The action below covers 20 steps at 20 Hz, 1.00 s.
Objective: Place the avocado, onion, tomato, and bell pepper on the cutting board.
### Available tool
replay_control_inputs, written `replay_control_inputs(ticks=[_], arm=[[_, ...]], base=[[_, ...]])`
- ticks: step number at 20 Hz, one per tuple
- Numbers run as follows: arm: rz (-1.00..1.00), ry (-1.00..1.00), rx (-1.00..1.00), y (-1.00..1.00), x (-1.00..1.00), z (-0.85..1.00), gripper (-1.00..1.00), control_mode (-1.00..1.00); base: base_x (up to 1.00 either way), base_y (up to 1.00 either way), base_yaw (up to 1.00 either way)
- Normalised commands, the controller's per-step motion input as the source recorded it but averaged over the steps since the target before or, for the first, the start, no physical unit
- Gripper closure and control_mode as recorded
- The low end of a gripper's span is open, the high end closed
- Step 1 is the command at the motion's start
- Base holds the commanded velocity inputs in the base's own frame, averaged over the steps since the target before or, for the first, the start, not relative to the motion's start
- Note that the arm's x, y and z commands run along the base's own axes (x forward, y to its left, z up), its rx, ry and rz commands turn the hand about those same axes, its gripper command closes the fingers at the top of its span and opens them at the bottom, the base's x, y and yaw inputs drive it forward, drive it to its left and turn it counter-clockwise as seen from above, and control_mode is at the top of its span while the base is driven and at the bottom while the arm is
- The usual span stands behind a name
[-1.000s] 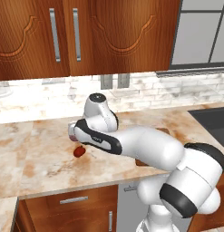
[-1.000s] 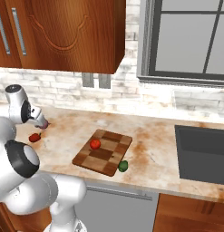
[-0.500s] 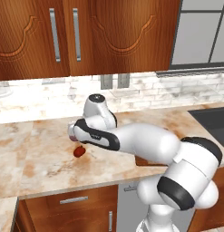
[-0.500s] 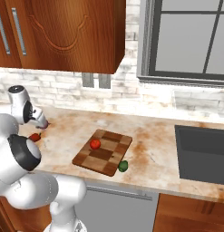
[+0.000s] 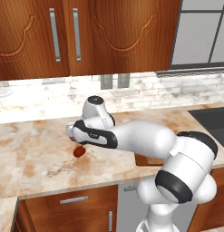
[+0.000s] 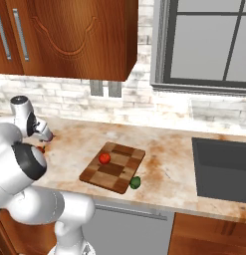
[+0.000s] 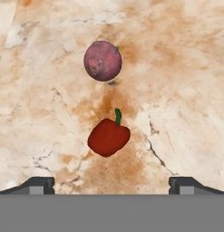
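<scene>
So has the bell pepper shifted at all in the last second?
No. In the left base view the bell pepper sits at the same spot on the counter, just below the open gripper.

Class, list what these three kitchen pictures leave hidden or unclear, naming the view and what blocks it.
- Onion: hidden by the arm in the left base view.
- Cutting board: mostly behind the arm in the left base view.
- Bell pepper: largely behind the robot's shoulder in the right base view.
- Hand: fingers, except the tips, cut off at the hand view's bottom.
</scene>
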Motion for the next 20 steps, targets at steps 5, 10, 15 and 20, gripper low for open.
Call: replay_control_inputs(ticks=[5, 10, 15, 20], arm=[[0.0, 0.0, 0.01, 0.02, 0.06, -0.13, -1.0, -1.0], [0.0, 0.01, 0.01, 0.01, 0.0, -0.19, -1.0, -1.0], [0.0, 0.02, 0.0, 0.03, 0.0, -0.2, -1.0, -1.0], [0.0, 0.02, 0.0, 0.04, 0.0, -0.17, -1.0, -1.0]], base=[[0.0, 0.0, 0.0], [0.0, 0.0, 0.0], [0.0, 0.0, 0.0], [0.0, 0.0, 0.0]])
